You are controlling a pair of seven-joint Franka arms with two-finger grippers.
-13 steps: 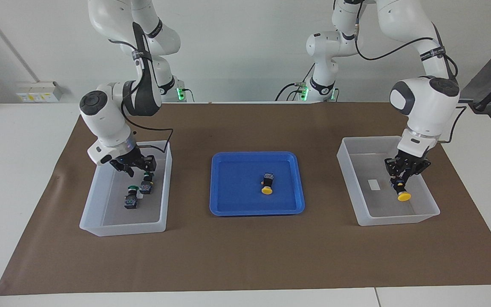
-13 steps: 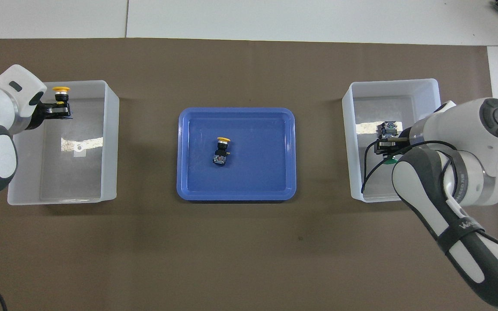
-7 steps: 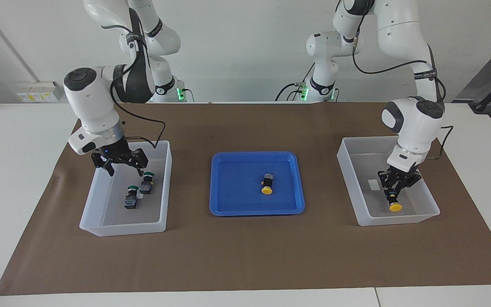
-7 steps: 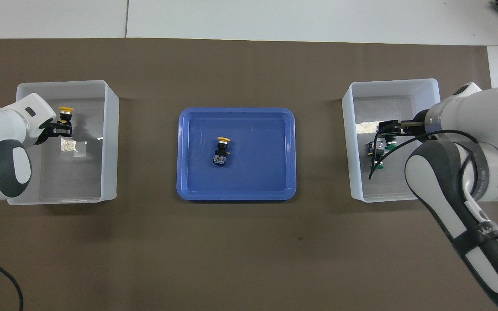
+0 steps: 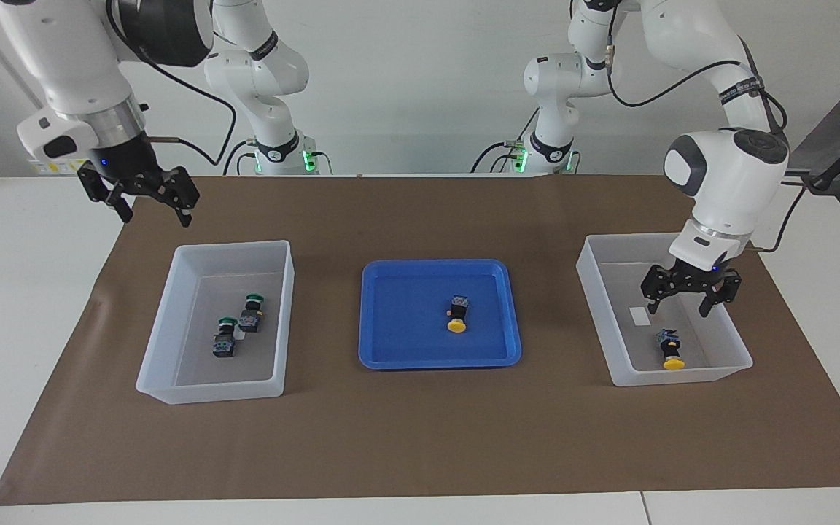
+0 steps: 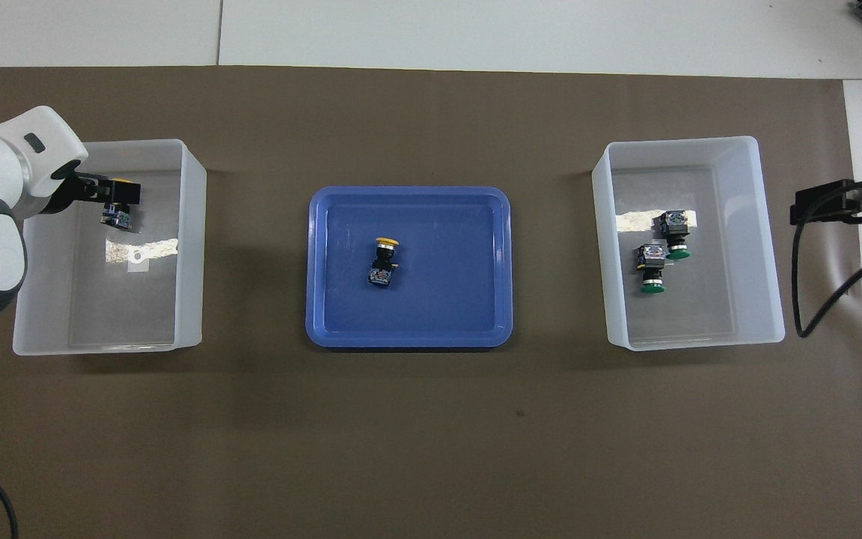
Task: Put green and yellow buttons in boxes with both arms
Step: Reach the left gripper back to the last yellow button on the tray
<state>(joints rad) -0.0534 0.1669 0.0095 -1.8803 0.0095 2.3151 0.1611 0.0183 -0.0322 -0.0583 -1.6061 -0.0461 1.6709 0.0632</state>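
Buttons lie in three places around the blue tray (image 5: 372, 313) at the middle of the bench (image 5: 420, 437). One yellow button (image 5: 457, 314) rests on its side in the tray. Toward the left arm's end from the tray, a second yellow button (image 5: 671, 348) lies on the floor of a translucent box (image 5: 682, 375), free of the left gripper (image 5: 691, 300), which hangs just above it inside the box with its fingers (image 5: 650, 302) spread wide and empty. Toward the right arm's end from the tray, two green buttons (image 5: 238, 327) lie side by side in the other box (image 5: 208, 390). The right gripper (image 5: 150, 210) is raised high, off that box's outer side, well apart from the green buttons, its fingers (image 5: 185, 216) wide apart and holding nothing.
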